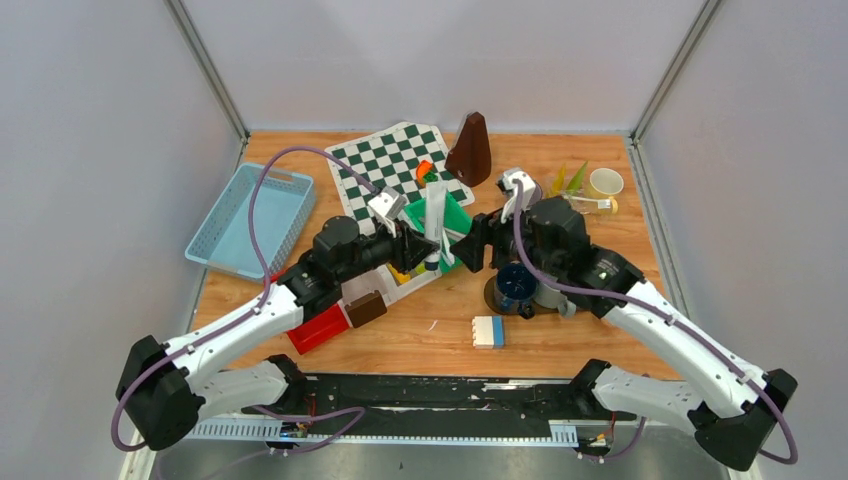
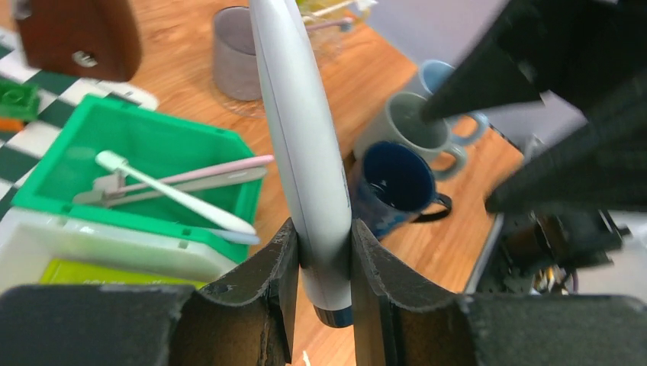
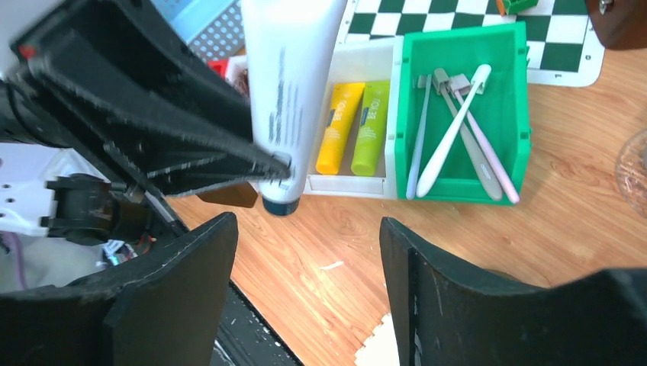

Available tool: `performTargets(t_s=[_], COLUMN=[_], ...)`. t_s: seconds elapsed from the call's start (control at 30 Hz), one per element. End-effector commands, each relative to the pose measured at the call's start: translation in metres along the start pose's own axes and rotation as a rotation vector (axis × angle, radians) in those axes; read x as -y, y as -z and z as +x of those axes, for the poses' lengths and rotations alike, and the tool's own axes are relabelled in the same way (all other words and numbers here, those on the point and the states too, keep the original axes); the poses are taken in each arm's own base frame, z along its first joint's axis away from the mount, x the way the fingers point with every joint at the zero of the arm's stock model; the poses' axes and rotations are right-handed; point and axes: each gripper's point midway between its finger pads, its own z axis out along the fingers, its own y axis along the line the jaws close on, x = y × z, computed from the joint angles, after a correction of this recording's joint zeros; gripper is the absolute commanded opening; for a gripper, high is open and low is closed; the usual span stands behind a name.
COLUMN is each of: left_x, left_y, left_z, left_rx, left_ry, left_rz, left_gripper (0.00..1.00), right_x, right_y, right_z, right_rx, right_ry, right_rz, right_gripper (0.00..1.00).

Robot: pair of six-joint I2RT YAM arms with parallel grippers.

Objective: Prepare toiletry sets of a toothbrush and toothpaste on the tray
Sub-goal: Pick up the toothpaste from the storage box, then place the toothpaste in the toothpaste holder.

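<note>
From above, your left gripper (image 1: 420, 250) pinches a white tube (image 1: 437, 215) upright over the surface (image 1: 420, 340), with the right gripper (image 1: 475, 245) facing it. On the left wrist, the jaws clamp the tube near the dark blue mug (image 2: 397, 183). On the right wrist, your jaws stand spread wide, just short of the tube; toothbrushes (image 3: 450, 137) lie in the green bin (image 3: 521, 114).

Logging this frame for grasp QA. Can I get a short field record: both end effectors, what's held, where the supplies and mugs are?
left end effector: shut on white tube
right end effector: open, nothing between the jaws
green bin: several toothbrushes
white bin: yellow tube and green tube, side by side
mugs: dark blue mug, grey-green mug, light blue mug, clustered together
</note>
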Motion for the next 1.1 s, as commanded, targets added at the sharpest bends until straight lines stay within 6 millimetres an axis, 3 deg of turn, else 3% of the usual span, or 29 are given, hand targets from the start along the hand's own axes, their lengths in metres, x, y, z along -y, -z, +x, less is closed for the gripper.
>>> performTargets(t_s=[0.0, 0.17, 0.3, 0.6, 0.77, 0.9, 0.97, 1.07], left_x=[0.054, 0.085, 0.105, 0.123, 0.126, 0.127, 0.126, 0.122], left_y=[0.014, 0.024, 0.030, 0.027, 0.024, 0.023, 0.022, 0.021], left_z=[-0.040, -0.042, -0.048, -0.049, -0.049, -0.044, -0.041, -0.039], left_rx=[0.094, 0.103, 0.122, 0.100, 0.091, 0.068, 0.054, 0.050], left_ry=[-0.198, -0.204, -0.202, -0.212, -0.217, -0.217, -0.219, -0.225], left_rz=[0.278, 0.457, 0.574, 0.678, 0.696, 0.712, 0.709, 0.685], left_gripper=[0.18, 0.19, 0.19, 0.19, 0.19, 0.19, 0.23, 0.36], right_x=[-0.022, -0.028, -0.025, -0.050, -0.053, -0.052, -0.053, -0.048], right_y=[0.031, 0.049, 0.053, 0.061, 0.064, 0.066, 0.067, 0.067], right_z=[-0.036, -0.063, -0.076, -0.089, -0.088, -0.087, -0.086, -0.084], right_rx=[0.045, 0.113, 0.165, 0.193, 0.191, 0.203, 0.204, 0.216], right_ry=[0.020, 0.026, -0.002, -0.020, -0.025, -0.027, -0.029, -0.034], right_rz=[-0.207, -0.337, -0.362, -0.532, -0.550, -0.543, -0.543, -0.517], right_gripper=[0.70, 0.70, 0.69, 0.62, 0.45, 0.23, 0.12, 0.00])
